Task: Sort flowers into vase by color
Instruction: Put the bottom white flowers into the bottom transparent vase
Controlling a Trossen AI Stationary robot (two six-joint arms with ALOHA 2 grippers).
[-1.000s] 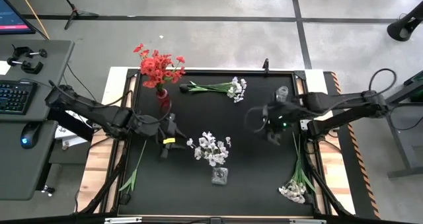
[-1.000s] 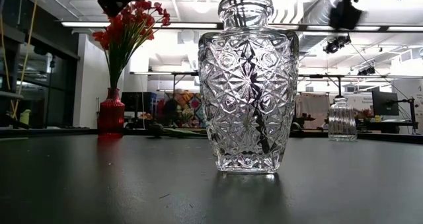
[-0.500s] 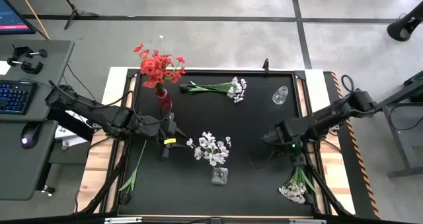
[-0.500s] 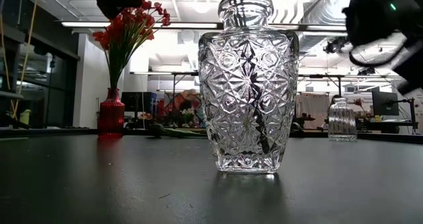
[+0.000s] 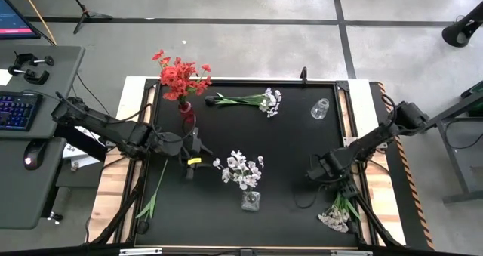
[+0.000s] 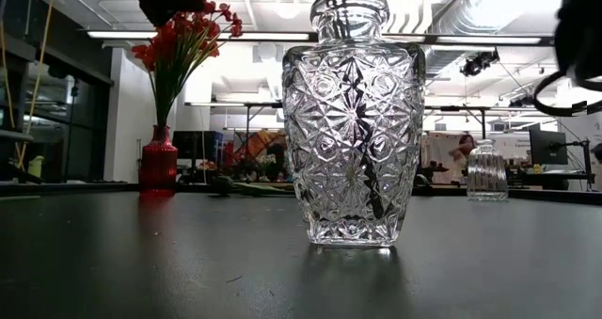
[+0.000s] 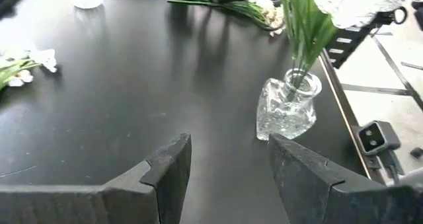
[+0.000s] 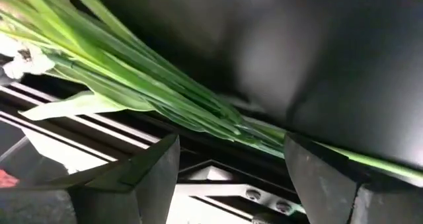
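Red flowers (image 5: 179, 76) stand in a red vase (image 6: 158, 159) at the far left. White flowers (image 5: 241, 169) stand in a cut-glass vase (image 7: 289, 108) near the front. One white spray (image 5: 253, 100) lies at the far side. Another white spray (image 5: 336, 211) lies at the near right, and its green stems (image 8: 165, 95) pass under my right gripper (image 8: 231, 178). That gripper (image 5: 324, 174) is open, tipped down over the stems. My left gripper (image 7: 228, 164) is open, hanging left of the cut-glass vase, with nothing between its fingers.
A small empty clear vase (image 5: 321, 109) stands at the far right. A green-stemmed flower (image 5: 155, 194) lies along the table's left edge. The table's metal frame (image 8: 218, 178) runs just beyond the near-right stems. Bare black mat (image 5: 290, 139) lies in the middle.
My right gripper has swung from beside the small clear vase toward the table's near right corner. It has come down and tipped steeply downward over the lying white spray's stems. My left arm has kept still.
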